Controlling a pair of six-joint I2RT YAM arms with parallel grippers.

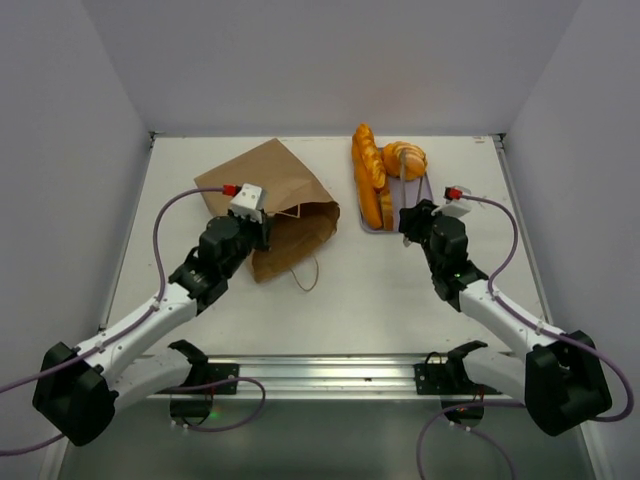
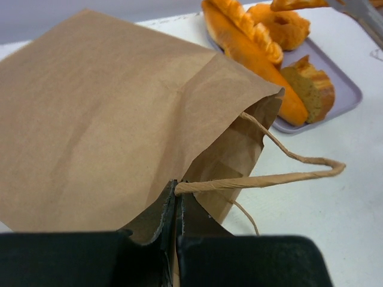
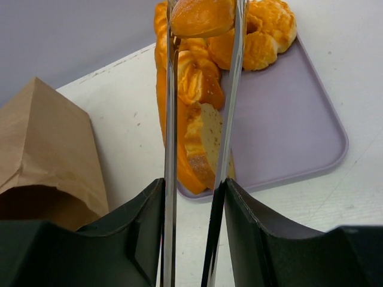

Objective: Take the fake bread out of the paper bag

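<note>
Several fake bread pieces (image 1: pixel 372 175) lie on lavender tray (image 3: pixel 281 131); one more hangs in tongs (image 3: pixel 170 119) above it. Right jaws pinch tongs. Left jaws, pressed together, clamp handle of paper bag (image 2: pixel 102 119) on surface (image 1: pixel 380 290).

Plain grey walls (image 1: pixel 330 60) enclose a white table (image 1: pixel 370 290) on three sides.

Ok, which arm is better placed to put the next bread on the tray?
Right. The right gripper holds the tongs with bread clamped above the tray; the left gripper pinches the bag.
</note>
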